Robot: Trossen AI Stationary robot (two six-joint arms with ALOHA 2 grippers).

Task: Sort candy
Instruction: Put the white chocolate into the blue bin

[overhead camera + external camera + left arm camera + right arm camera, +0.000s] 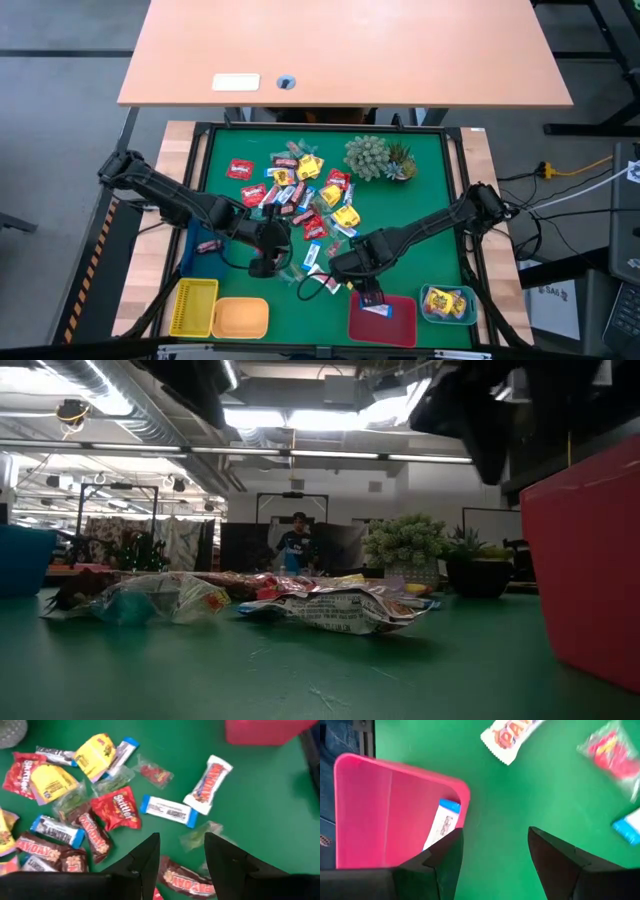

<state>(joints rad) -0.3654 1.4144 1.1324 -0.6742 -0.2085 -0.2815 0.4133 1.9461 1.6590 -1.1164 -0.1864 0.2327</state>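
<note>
The candy [300, 195] lies in a loose pile on the green mat [430, 200], in red, yellow, blue-and-white and brown wrappers. My left gripper [262, 264] hovers open at the pile's near edge; in its wrist view the left gripper [182, 857] has a clear-wrapped sweet [200, 834] and a brown bar [187, 880] lying on the mat under its gap. My right gripper [368, 296] hangs open over the far left corner of the red tray [400, 325]. Its wrist view shows the right gripper [495, 855] with nothing in it and a blue-and-white sweet [442, 822] lying in the tray [380, 810].
A yellow tray [193, 306] and an orange tray [240, 318] stand at the near left. A green tray [448, 303] holding yellow sweets stands at the near right. A spiky green plant [378, 158] sits at the far right of the pile.
</note>
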